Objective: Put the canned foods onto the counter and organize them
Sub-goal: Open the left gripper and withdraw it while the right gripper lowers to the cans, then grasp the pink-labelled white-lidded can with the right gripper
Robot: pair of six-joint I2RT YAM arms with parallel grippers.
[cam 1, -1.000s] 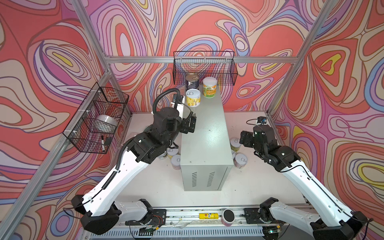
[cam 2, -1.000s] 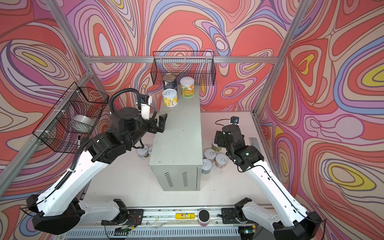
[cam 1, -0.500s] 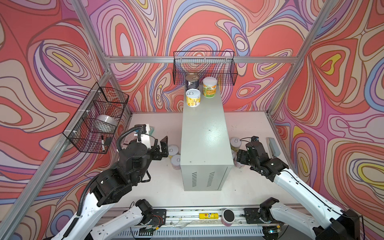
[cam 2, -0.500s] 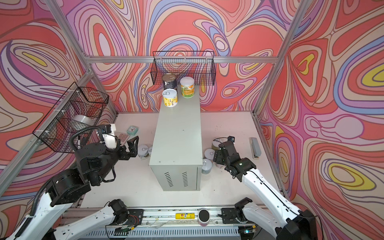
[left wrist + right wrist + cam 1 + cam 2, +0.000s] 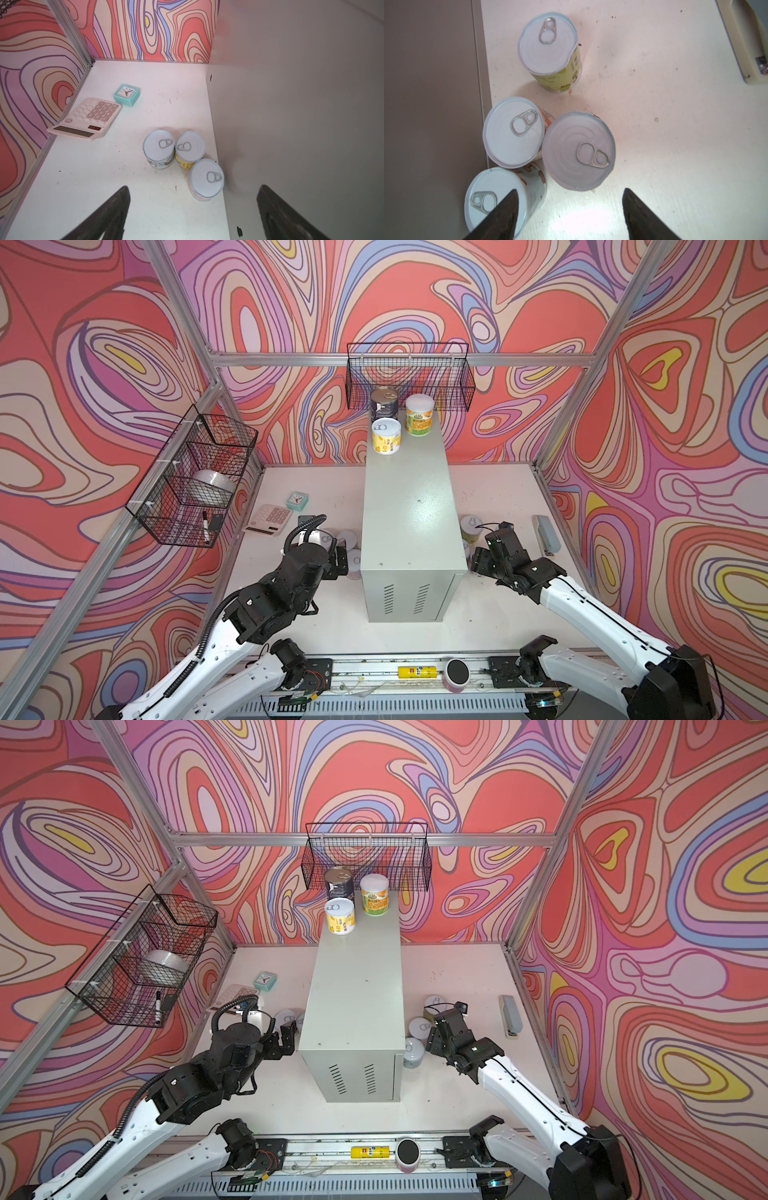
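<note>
Right tool (image 5: 570, 189) is hovering, jaws apart, empty | outer can (image 5: 578, 150) is standing right of counter (image 5: 409, 497), just beside neighbour can (image 5: 513, 133) | judging: centring on it, keeping jaws off neighbour before closing | left tool (image 5: 193, 187) is gaping, empty

The walls (image 5: 124, 364) have swirly red, pink, purple and yellow lines. The desk (image 5: 409, 506) is light grey. There is a yellow can (image 5: 386, 440), a green and orange can (image 5: 420, 418) and a dark blue can (image 5: 383, 405). The clock (image 5: 126, 94) is teal. The calculator (image 5: 87, 116) is cream with pink keys.
</note>
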